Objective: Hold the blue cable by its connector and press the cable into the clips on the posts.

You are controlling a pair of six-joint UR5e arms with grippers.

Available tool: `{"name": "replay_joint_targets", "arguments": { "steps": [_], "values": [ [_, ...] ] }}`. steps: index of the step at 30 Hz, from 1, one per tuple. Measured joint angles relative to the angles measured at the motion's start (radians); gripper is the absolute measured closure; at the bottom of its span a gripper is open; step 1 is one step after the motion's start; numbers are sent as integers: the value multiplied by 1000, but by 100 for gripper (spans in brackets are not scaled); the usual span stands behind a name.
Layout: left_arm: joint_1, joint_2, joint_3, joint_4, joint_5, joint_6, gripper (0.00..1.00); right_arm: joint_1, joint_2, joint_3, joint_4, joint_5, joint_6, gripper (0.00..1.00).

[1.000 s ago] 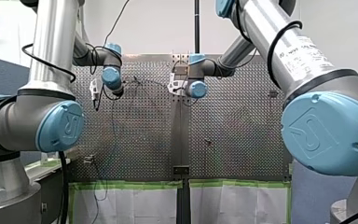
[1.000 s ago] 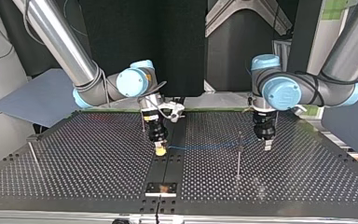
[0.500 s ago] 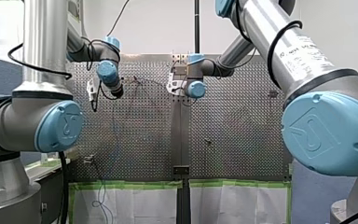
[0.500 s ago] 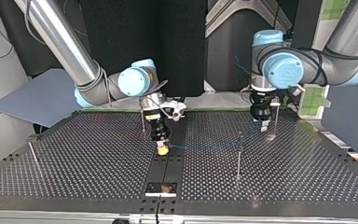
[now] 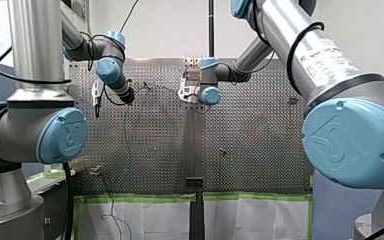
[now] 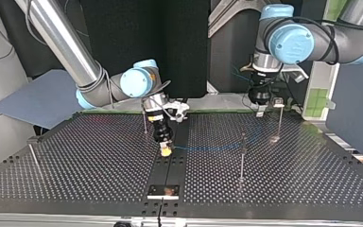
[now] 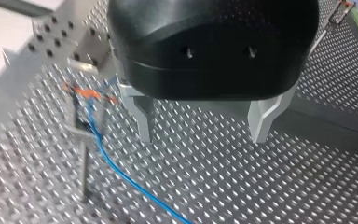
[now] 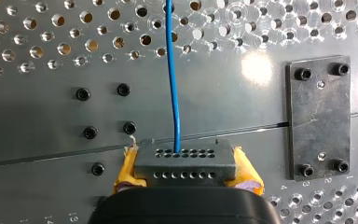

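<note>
Since a second ago, my left arm's gripper [image 6: 260, 112] has been lifted off the table and drawn back to the far edge at the top view's right. My right arm's gripper [image 6: 164, 150] has stayed low over the middle seam.

Across the top view, a thin post [image 6: 32, 153] stands alone at the left, with bare perforated table [image 6: 75, 165] between it and my right arm's gripper. From there the blue cable [image 6: 208, 148] is stretched to a middle post [image 6: 242, 156]. A taller post [image 6: 280, 120] stands just beside the raised left gripper.

Only yellow pads are seen there. The right wrist view adds the dark connector [image 8: 185, 161], with rows of small holes, clamped between those pads [image 8: 248, 175]. The thin, smooth cable leaves its upper row and runs straight ahead, beside a bolted black plate [image 8: 318, 119].

The left wrist view alone shows the metal fingers [image 7: 144, 116] spread wide with nothing between them. The cable runs beside them up to a blurred clip post [image 7: 81, 135].
</note>
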State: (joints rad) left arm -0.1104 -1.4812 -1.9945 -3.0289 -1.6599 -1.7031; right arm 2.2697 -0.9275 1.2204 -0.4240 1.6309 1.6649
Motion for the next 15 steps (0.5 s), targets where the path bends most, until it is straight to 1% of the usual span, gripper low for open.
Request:
{"name": "replay_joint_targets", "arguments": {
  "steps": [2, 7, 10, 13, 15],
  "values": [
    [3, 18, -2, 15, 18, 11, 0, 0, 0, 0, 0, 0, 1, 100],
    [2, 52, -2, 42, 46, 17, 0, 0, 0, 0, 0, 0, 1, 100],
    [-3, 41, -2, 33, 68, 21, 0, 0, 0, 0, 0, -1, 1, 100],
    [-8, 23, -2, 12, 92, 38, 0, 0, 0, 0, 1, -1, 1, 100],
    [-9, 26, -2, -1, 99, 56, 0, 0, 0, 0, 1, -1, 1, 100]
  ]
}}
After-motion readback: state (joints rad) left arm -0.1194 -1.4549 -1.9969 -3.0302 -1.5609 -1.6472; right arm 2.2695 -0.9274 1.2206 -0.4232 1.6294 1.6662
